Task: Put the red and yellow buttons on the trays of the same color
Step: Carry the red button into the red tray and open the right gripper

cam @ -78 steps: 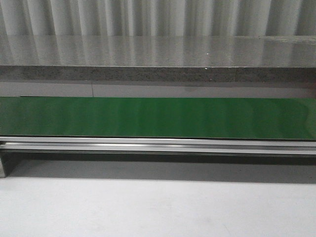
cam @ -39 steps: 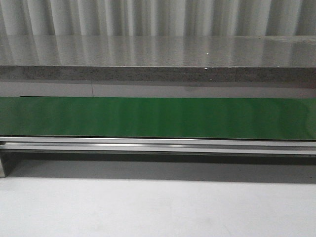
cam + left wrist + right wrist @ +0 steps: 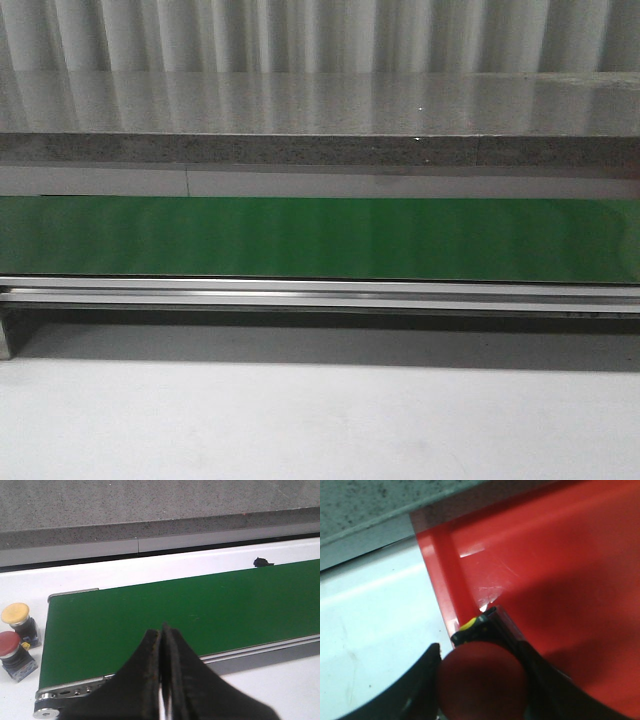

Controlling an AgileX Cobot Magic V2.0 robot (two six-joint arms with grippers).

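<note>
My left gripper is pressed fully closed with nothing between its fingers, and it hangs over the near edge of the green conveyor belt. Off to that gripper's left, past the end of the belt, 2 buttons wait on the white table: a yellow button and, just beside it and nearer to me, a red button. They look close enough to be touching, though I cannot say so for certain. When I go for either one, I should open wide first and come down square on the cap, so I do not nudge its neighbour.

My right gripper is the one at work. It is clamped on another red button, the held red button, its dark fingers hugging the round cap on both sides. Just ahead of the fingertips lies the red tray, and the button sits over the tray's raised rim rather than well inside it. To do this step well, I judge I should carry the button further past the rim, over the flat floor, lower it until the base is level, then open gently so it does not tip or roll back onto the table. The front view shows only the belt and none of the task's things.
</note>
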